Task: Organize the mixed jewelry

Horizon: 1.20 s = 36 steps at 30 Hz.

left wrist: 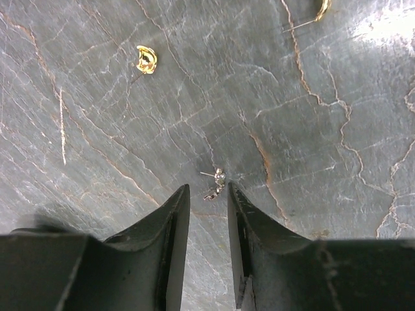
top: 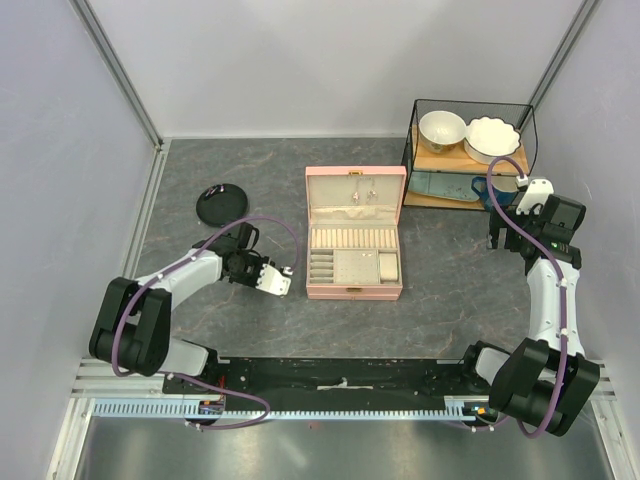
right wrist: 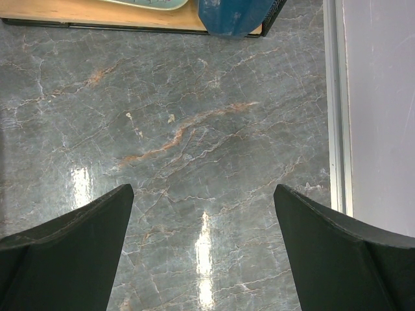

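The likeliest failure from here is a missed pinch. The pale silver stud earring, a speck of the mixed jewelry, lies flat on the table at the very mouth of the left gripper. Its jaws stand a narrow gap apart and do not yet pinch the stud. It looks nearer 1 fingertip than the other, so a squeeze could flick it sideways or catch only its thin post. It lies so low that the fingertips may scrape the hard table or ride over it. If it skids, the grey, veined, glossy stone-look surface would hide it, since glare and pale veins resemble metal. 2 more pieces lie loose nearby: a curled gold piece and a gold piece cut off by the frame edge. All this is just left of the open pink rectangular jewellery box. The black round dish lies further left of the box. The right gripper hangs with jaws spread wide, holding nothing, well right of the box, by a black wire rack with 2 cream bowls. Pale lilac walls enclose 3 sides.
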Each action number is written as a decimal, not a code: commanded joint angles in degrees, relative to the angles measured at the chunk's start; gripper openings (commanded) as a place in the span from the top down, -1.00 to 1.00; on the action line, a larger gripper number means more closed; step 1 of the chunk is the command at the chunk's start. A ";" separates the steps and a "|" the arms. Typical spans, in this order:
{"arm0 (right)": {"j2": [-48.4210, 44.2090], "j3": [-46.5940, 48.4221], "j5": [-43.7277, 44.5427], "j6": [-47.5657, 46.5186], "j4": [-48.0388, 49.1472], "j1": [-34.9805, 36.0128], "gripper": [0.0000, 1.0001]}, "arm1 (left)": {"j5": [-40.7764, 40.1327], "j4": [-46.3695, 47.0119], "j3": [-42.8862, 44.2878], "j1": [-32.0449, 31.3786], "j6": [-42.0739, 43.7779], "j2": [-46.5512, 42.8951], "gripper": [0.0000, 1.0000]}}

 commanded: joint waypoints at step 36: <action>0.02 -0.08 0.13 -0.42 1.40 -0.29 -0.96 | -0.67 -17.37 11.48 -0.36 13.77 9.90 0.40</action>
